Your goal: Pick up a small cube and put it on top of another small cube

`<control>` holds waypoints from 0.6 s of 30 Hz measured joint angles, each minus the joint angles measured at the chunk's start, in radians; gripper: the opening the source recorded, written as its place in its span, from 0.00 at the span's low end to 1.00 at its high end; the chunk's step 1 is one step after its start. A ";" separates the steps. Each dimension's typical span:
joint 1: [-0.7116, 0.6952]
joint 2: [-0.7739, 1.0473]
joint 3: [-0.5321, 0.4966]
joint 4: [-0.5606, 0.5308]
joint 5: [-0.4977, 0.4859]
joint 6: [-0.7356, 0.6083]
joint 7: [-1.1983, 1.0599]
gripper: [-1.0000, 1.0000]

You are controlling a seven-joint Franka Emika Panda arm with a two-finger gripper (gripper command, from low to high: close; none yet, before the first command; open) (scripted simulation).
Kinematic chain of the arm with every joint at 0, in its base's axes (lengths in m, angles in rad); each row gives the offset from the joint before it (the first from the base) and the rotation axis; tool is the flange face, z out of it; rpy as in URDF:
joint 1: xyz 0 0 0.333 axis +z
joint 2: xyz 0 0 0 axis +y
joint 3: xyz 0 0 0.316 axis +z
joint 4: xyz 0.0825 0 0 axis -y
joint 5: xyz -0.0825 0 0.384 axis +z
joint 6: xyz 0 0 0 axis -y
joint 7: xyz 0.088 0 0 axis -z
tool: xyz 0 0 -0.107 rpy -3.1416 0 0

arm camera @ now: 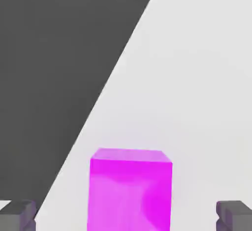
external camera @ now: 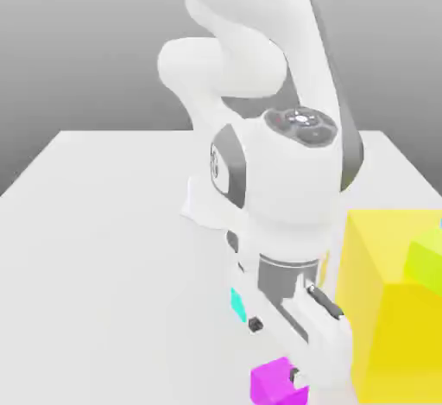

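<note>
The tool (arm camera: pixel 126 216) was wide open over the magenta cube (arm camera: pixel 130 195) on the tabletop (external camera: pixel 112 291), its fingers apart on both sides; I judged the grasp was being lined up. Next came lowering and closing, then lifting toward the lime cube (external camera: pixel 426 261) on the exterior view's right, by the yellow block (external camera: pixel 367 308).

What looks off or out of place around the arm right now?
Nothing looks spilled or damaged. The magenta cube sits upright between the open gripper's fingers; the lime cube appears at the yellow block.
</note>
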 joint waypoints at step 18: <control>0.013 -0.128 0.046 0.055 0.081 -0.170 0.004 0.00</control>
